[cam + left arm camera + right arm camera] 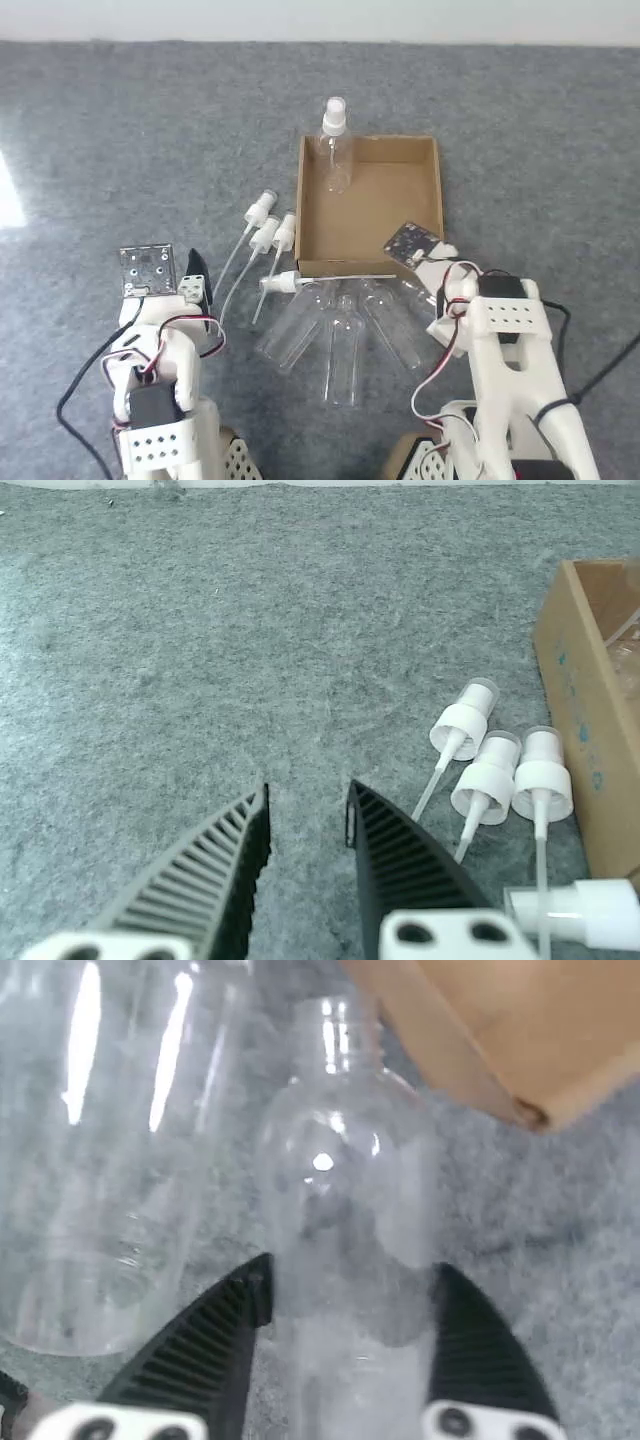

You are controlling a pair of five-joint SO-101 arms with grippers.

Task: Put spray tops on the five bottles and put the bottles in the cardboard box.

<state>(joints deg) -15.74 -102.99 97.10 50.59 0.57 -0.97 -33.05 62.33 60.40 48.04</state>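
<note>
Presently logged: one capped bottle (337, 150) is already lodged in the cardboard box (302, 200), at its far wall; four are left to be done. The step in hand is judged to be the taking-up of the next bottle

Right gripper (352, 1265): about half open and seated against both flanks of an uncapped bottle (345, 1160), which lies on the grey mat (150, 130) just outside the box's near corner, neck towards the box. A firm hold is presumed, not proven

Left gripper (307, 788): narrowly parted, nothing held, poised over bare mat

Three spray tops (265, 237) are clustered just beside the box's left wall, near that gripper. A fourth spray top (280, 283) lies along the box's near wall, its tube running beside the necks of the three other loose bottles (343, 350)

Next move, as judged: the gripped bottle is to be lifted and its neck presented, while a spray top is fetched by the left gripper and its tube threaded in

Room: open mat is available left of and beyond the tops; on the right, the box corner and the neighbouring bottle are close and could be knocked
</note>
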